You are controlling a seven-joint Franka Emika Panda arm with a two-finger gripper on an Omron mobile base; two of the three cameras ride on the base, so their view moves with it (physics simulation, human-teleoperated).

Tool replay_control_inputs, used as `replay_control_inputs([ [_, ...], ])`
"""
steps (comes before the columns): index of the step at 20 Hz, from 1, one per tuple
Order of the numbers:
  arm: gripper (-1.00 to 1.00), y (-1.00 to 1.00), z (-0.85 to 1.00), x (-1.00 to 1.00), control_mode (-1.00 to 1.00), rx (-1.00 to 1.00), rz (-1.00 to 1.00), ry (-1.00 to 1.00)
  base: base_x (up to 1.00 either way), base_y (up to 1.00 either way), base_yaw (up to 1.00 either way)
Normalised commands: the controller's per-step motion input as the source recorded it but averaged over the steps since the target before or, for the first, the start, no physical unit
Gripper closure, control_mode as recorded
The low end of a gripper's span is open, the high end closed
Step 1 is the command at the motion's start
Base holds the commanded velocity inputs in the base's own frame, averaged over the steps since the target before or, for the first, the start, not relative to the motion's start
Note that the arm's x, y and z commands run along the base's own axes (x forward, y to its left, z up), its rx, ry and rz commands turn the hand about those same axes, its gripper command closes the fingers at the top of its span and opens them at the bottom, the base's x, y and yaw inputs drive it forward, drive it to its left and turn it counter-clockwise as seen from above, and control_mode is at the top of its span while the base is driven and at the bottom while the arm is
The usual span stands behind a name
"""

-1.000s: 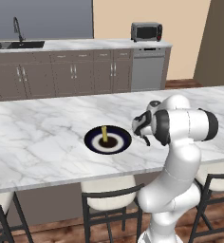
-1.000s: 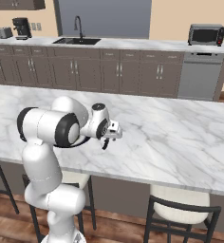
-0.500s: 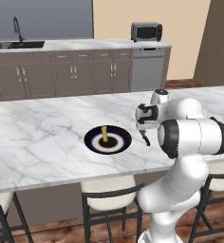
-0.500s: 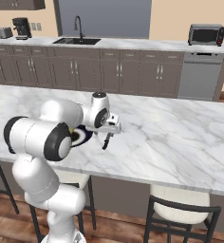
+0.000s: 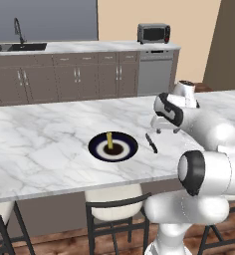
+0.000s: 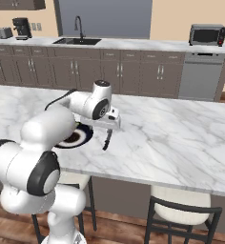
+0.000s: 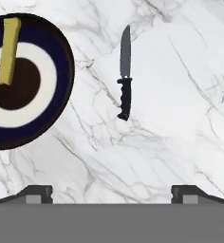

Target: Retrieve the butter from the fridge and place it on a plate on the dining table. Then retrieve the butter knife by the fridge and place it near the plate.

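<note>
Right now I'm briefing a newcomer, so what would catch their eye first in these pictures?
The dark plate on the white marble dining table, with the yellow butter lying across it. Just beside the plate, apart from it, lies the black-handled butter knife. Above the knife hangs the open, empty gripper.

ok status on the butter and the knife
Fingers open, empty, above the table. Butter on the plate. Knife flat beside the plate, apart from it. Nothing in the way.
</note>
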Motion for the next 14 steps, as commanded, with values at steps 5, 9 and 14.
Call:
replay_control_inputs([
  [5,-1.00,0.38,0.23,-0.99,-1.00,-0.06,0.07,0.00,0.00,0.00,0.00],
  [9,-1.00,0.72,0.20,-0.95,-1.00,-0.15,0.01,0.00,0.00,0.00,0.00],
  [14,-1.00,0.81,0.10,-0.96,-1.00,-0.15,0.00,0.00,0.00,0.00,0.00],
])
